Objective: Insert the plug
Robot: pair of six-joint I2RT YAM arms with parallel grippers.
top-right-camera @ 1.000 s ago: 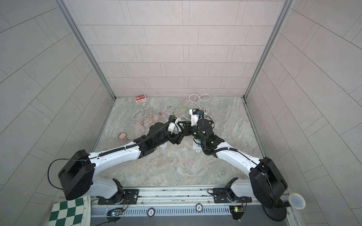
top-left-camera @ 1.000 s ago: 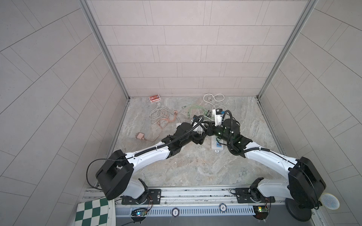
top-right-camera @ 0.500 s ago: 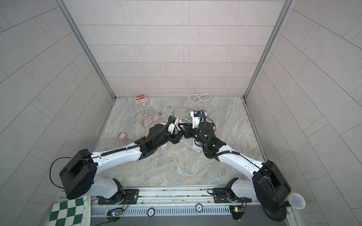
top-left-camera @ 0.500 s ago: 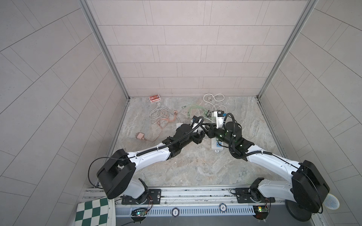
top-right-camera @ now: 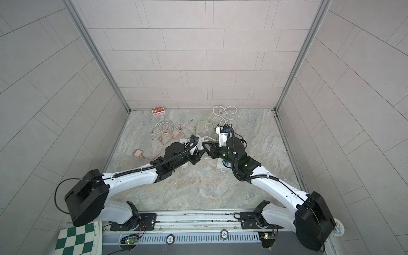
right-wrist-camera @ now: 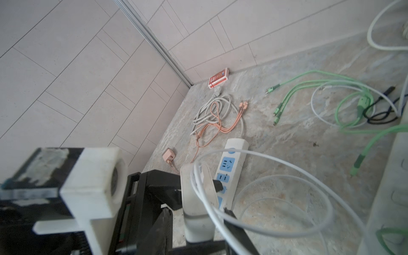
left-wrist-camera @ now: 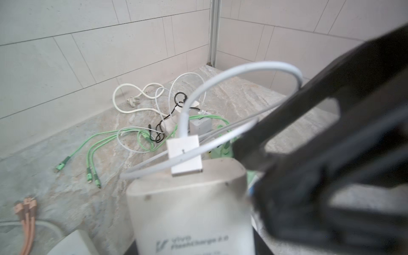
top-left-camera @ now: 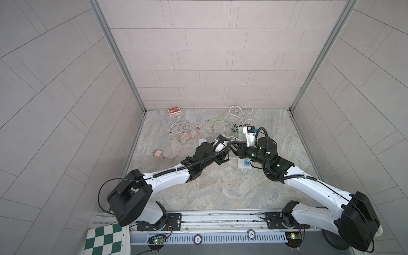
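Judging charger (left-wrist-camera: 189, 209) light, rigid, slick: hold its flat sides, as left gripper (top-left-camera: 222, 150) pinches it at lower centre; right gripper's (top-left-camera: 233, 147) jaws unclear.

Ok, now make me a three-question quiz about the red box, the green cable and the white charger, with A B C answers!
1. Where is the red box?
A by the back wall
B on the strip
C in a gripper

2. How many ends has the green cable?
A one
B three
C six

3. The charger is:
A lying flat by the box
B gripped by the left gripper
C plugged into the strip

Answers:
1. A, it lies at the foot of that wall.
2. B, three green tips fan out.
3. B, black fingers clamp its sides.
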